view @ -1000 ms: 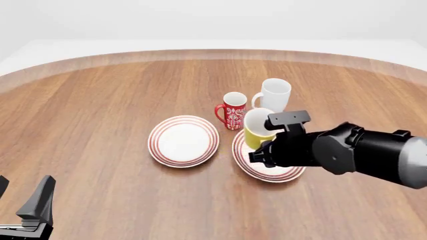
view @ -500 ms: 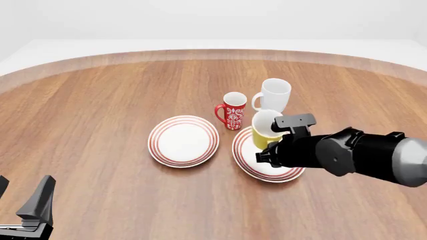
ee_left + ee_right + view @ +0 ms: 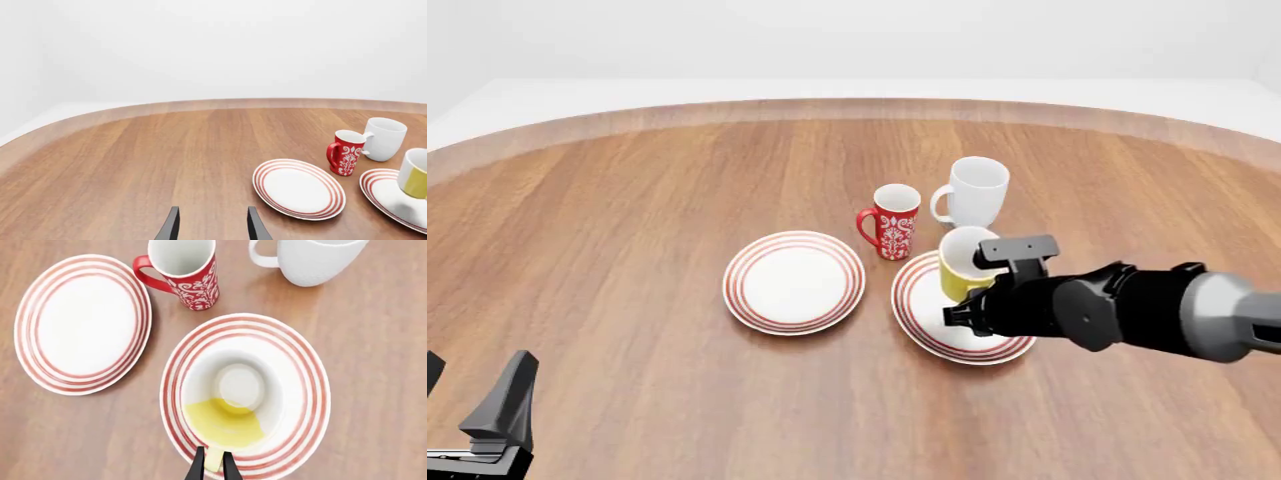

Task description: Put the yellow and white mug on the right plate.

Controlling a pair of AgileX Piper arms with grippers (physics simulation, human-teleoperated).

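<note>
1 yellow and white mug [image 3: 230, 402], part yellow and part white outside, is pinched by its handle in the closed right gripper [image 3: 213, 466] over the right plate [image 3: 303, 365]. The red patterned mug [image 3: 894, 221] and white mug [image 3: 976, 190] stand just behind, the left plate [image 3: 794, 281] beside; the left gripper [image 3: 212, 227] is spread and empty. The yellow and white mug has been lowered and shifted right since 1.0 s ago.
</note>
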